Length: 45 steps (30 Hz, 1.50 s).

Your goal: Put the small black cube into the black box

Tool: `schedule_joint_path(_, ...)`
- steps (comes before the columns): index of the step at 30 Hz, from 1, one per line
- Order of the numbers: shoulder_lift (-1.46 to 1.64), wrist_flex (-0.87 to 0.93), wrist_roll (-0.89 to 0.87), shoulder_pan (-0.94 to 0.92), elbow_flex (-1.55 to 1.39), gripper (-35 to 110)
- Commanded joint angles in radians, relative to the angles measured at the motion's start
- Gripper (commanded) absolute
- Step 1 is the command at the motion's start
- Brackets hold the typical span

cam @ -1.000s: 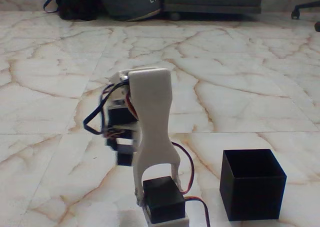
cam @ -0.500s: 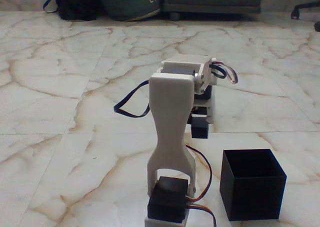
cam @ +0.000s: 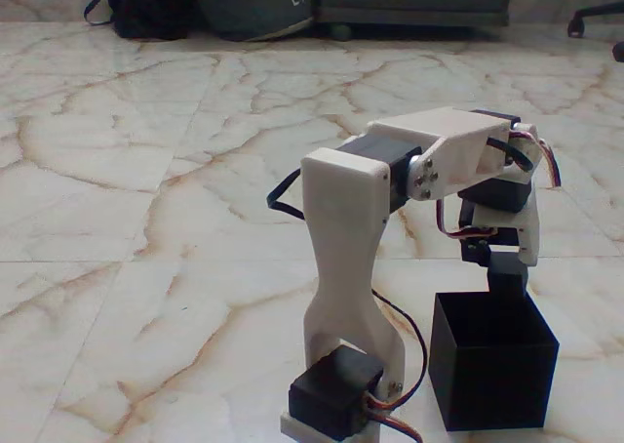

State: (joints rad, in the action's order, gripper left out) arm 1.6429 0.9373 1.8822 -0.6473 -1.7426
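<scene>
Gripper (cam: 507, 267) just over black box (cam: 492, 360).

One black box (cam: 492, 370), one white arm (cam: 346, 258).

The gripper (cam: 504, 267) is hanging at the right of the frame just above the black box (cam: 492, 373), and its fingers are blending into dark shapes that are too small and too soft to separate, so whether the jaws are gripping anything is not clear. A dark block at its tip may be the small black cube, but that cannot be told. The box's back rim is passing behind that tip, and its inside is lying in shadow. The arm's base servo (cam: 331, 396) is being cut off by the bottom edge. At the top edge, bags (cam: 210, 4) and furniture are being cropped.
</scene>
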Motion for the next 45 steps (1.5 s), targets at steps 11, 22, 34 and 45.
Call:
schedule_joint_path(11,-0.005,-0.075,-0.055,0.034,-0.014,5)
schedule_joint_path(22,0.239,-0.063,-0.305,0.362,-0.242,6)
schedule_joint_path(34,0.641,-0.138,-0.293,0.589,-1.005,5)
schedule_joint_path(45,0.801,-0.285,-0.295,0.647,-1.342,5)
